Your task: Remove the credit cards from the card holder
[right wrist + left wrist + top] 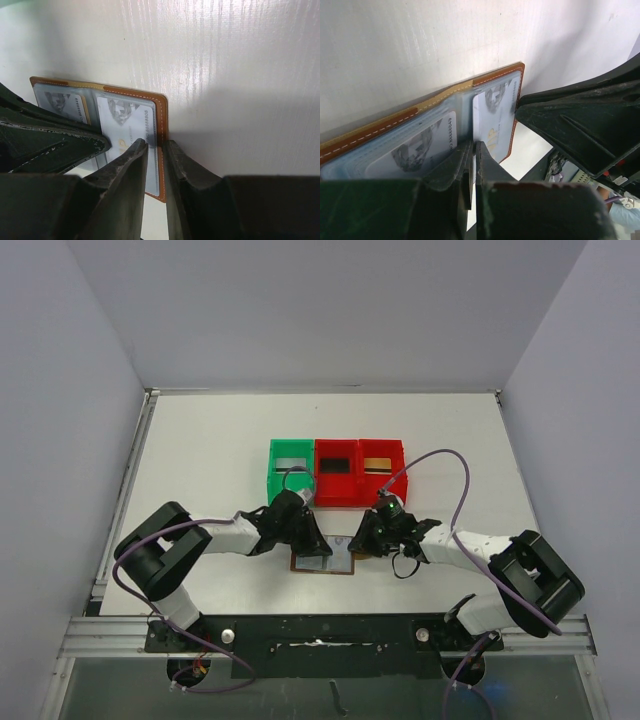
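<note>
A small brown leather bifold card holder (322, 562) with pale stitching along its border lies opened flat, inner side up, on the white surface (200, 460) near its front edge. Its two halves sit side by side, each lined with pale blue-grey translucent pockets. Two thin, pale grey rectangular plastic credit cards (492, 115), printed with rows of digits and a dark emblem, are tucked in those pockets, one in each half.
</note>
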